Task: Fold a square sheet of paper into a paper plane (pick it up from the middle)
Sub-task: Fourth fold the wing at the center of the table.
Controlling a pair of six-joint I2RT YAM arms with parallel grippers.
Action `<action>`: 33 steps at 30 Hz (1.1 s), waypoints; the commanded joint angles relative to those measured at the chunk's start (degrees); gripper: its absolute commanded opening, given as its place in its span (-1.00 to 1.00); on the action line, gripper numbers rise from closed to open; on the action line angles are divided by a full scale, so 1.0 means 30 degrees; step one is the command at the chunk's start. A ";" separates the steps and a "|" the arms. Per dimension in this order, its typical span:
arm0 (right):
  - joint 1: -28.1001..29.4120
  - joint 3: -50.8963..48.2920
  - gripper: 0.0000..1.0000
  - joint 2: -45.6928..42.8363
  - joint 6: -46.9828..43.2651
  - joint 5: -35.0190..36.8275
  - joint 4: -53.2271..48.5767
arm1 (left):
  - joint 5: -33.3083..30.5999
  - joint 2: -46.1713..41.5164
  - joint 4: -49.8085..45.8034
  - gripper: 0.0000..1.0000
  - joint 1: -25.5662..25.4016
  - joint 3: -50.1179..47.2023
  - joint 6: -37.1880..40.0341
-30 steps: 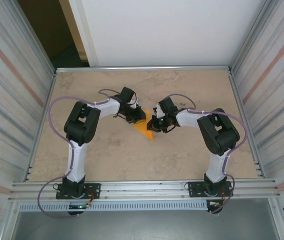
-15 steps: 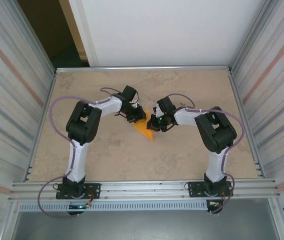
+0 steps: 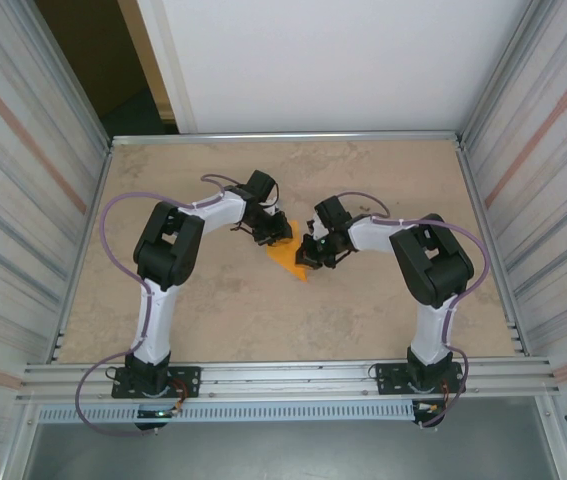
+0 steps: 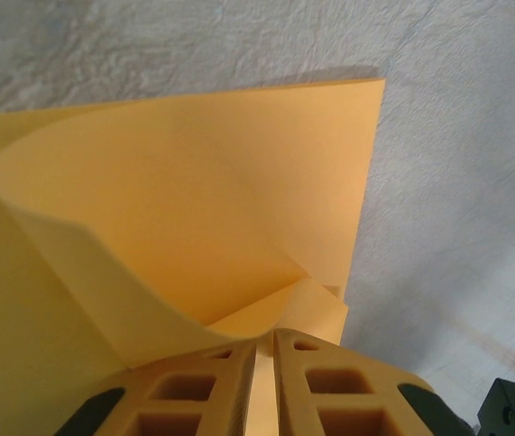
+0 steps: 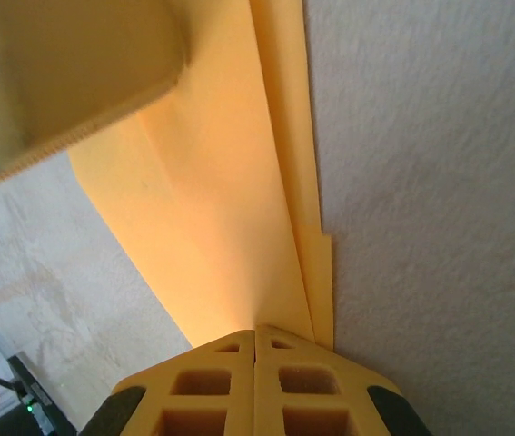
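1 orange paper plane (image 3: pixel 290 262) lies lengthwise far-to-near, tip pointing near.

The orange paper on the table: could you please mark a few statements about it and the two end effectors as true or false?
1. The bright orange sheet of paper lies near the middle of the beige speckled table. True.
2. The paper is flat and unfolded. False: it is folded, with layered edges and a curled flap raised.
3. The left end effector pinches that curled flap. True.
4. The right end effector is wide open. False: its fingers are shut, tips at the paper's folded edge.
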 commanded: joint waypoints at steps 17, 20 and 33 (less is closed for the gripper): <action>0.0782 -0.3997 -0.96 -0.2104 -0.0542 -0.0579 -0.2135 | -0.3186 0.2373 -0.2894 -0.65 -0.0107 -0.1115 -0.0433; 0.0713 -0.4651 -0.96 -0.3072 -0.0549 -0.0557 -0.2050 | -0.2975 0.2323 -0.2772 -0.65 -0.0107 -0.1112 -0.0375; 0.0674 -0.0905 -0.98 -0.3216 0.0005 0.1886 0.0048 | -0.1812 0.1406 -0.1990 -0.66 -0.0106 -0.1277 -0.0533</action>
